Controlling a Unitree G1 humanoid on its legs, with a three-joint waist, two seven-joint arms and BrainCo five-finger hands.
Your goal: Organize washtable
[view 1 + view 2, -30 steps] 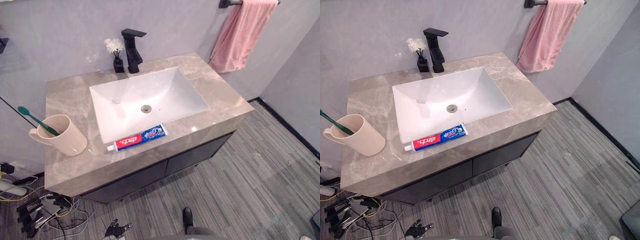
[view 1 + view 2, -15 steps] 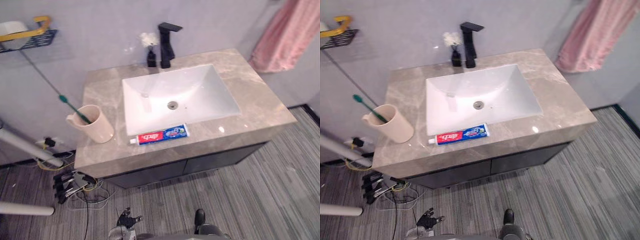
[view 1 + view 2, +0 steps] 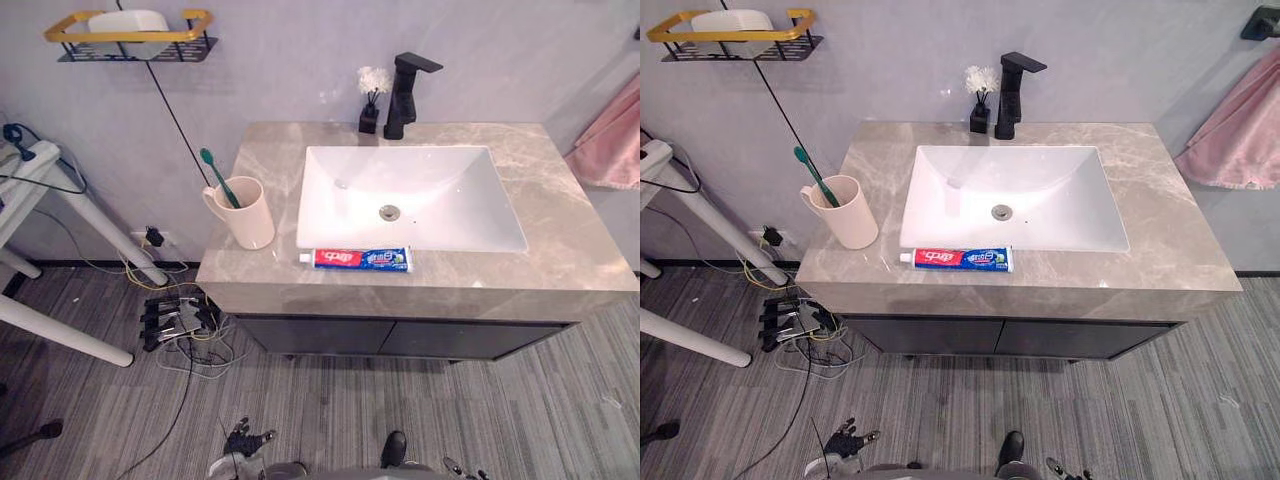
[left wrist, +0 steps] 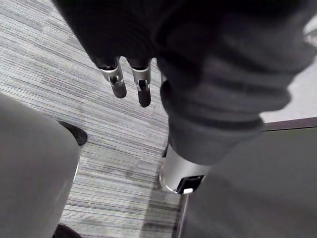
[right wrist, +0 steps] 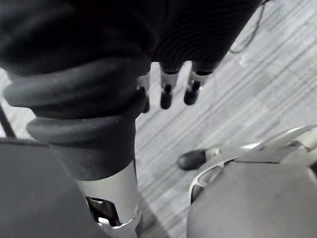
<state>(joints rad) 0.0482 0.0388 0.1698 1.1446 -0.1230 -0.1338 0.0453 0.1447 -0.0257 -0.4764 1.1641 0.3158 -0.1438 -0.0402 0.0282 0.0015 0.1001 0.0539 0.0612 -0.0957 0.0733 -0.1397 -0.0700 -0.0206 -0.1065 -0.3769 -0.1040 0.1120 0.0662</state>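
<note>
toothpaste (image 3: 355, 259) lies flat on the desk (image 3: 560, 250) just in front of the sink (image 3: 450, 200), cap end toward the cup (image 3: 245, 213) with a green toothbrush (image 3: 215, 172) in it. left hand (image 4: 118, 82) and right hand (image 5: 166, 89) hang over the floor (image 4: 59, 64), well away from it, fingers straight and loose, holding nothing.

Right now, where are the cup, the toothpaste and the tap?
cup (image 3: 250, 218), left eye view, its side wall.
toothpaste (image 3: 358, 259), left eye view, middle of the tube.
tap (image 3: 402, 100), left eye view, its upright stem.
</note>
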